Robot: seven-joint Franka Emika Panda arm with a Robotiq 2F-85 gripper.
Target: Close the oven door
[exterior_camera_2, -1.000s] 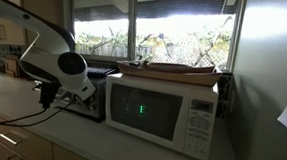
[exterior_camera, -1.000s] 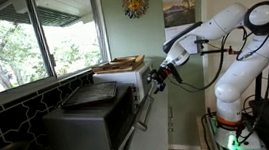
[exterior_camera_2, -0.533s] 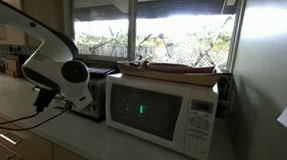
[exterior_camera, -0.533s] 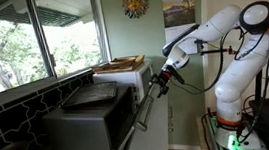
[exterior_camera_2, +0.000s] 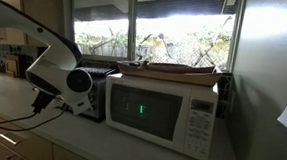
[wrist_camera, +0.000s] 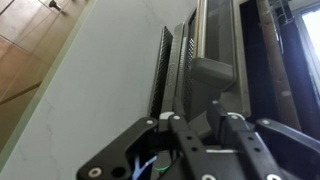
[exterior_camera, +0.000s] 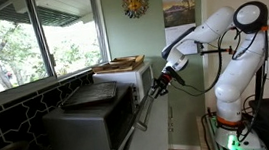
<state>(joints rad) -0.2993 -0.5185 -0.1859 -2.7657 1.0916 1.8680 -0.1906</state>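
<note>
We saw the oven [exterior_camera: 88,125] sitting on the table [exterior_camera: 158,143] under the window [exterior_camera: 30,41], dark grey, with a flat dark tray [exterior_camera: 91,95] on top. The oven door [exterior_camera: 148,110] was not shut: it hung tilted partway open from its bottom hinge, with its top edge leaning out from the oven front toward the arm [exterior_camera: 221,36]. The end effector [exterior_camera: 162,84] was right at that top edge, touching or just beside it; we could not tell which from this far off. In the wrist view the end effector [wrist_camera: 207,112] came in from the bottom, with the edge of the oven door [wrist_camera: 215,40] running up the picture just ahead of it and the pale table [wrist_camera: 90,80] to one side. We could not tell if the fingers were apart, together or clamped on the edge, because the tips were lost against the dark metal. A white appliance [exterior_camera: 127,79] stood just beside the oven, with a wooden tray [exterior_camera: 119,63] on top. In an exterior view the white appliance [exterior_camera_2: 167,111] filled the middle, with its door closed, the arm [exterior_camera_2: 56,70] was in front of the oven [exterior_camera_2: 100,95], and the door was hidden there.
</note>
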